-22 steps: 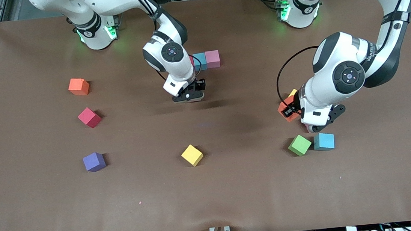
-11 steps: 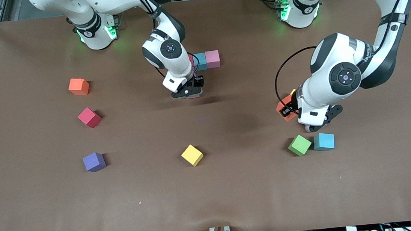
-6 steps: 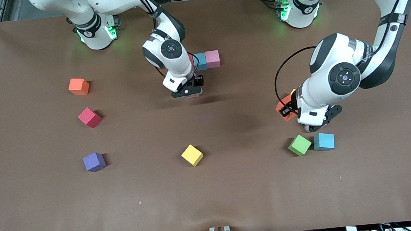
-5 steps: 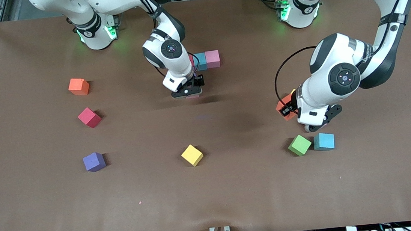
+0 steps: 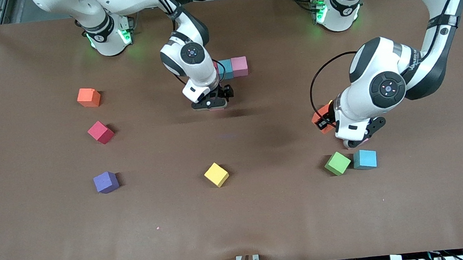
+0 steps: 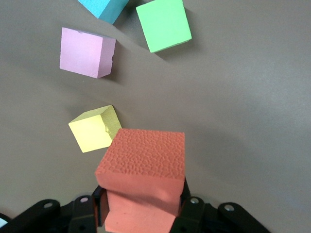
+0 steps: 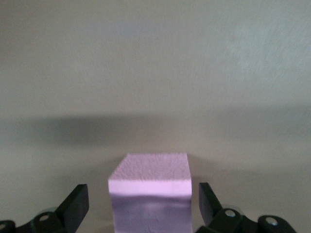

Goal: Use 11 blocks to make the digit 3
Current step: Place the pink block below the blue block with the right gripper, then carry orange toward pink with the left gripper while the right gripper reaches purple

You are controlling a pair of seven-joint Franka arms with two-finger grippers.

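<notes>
- Brown, matte and flat, the surface (image 5: 265, 211) carries small foam cubes, all one size, with a fine pebbled grain on their faces.
- Eight cubes stand in full view from the front. They are one orange cube (image 5: 88, 97), one red cube (image 5: 101, 132), one purple cube (image 5: 106, 182), one yellow cube (image 5: 216, 174), one green cube (image 5: 337, 163), two teal and one pink.
- The orange, red and purple ones stand well apart in a loose column toward the right arm's end.
- The yellow one sits alone at the middle, near the front camera.
- One teal cube (image 5: 225, 69) and the pink cube (image 5: 239, 66) touch side by side in a short row near the robots' bases.
- The green cube stands close to the second teal cube (image 5: 364, 159) toward the left arm's end.
- The right hand (image 7: 143, 201) is down at the surface with its fingers spread wide. They stand on either side of a lilac-pink cube (image 7: 149, 170), with a gap on each side.
- That lilac-pink cube rests on the surface, just nearer the front camera than the teal-and-pink row.
- The left hand (image 6: 141, 213) is clamped on an orange-red cube (image 6: 143, 165) and holds it up over the surface.
- Below the left hand lie a second yellow cube (image 6: 92, 128) and another pink cube (image 6: 85, 52). Both are mostly hidden by the arm in the front view.
</notes>
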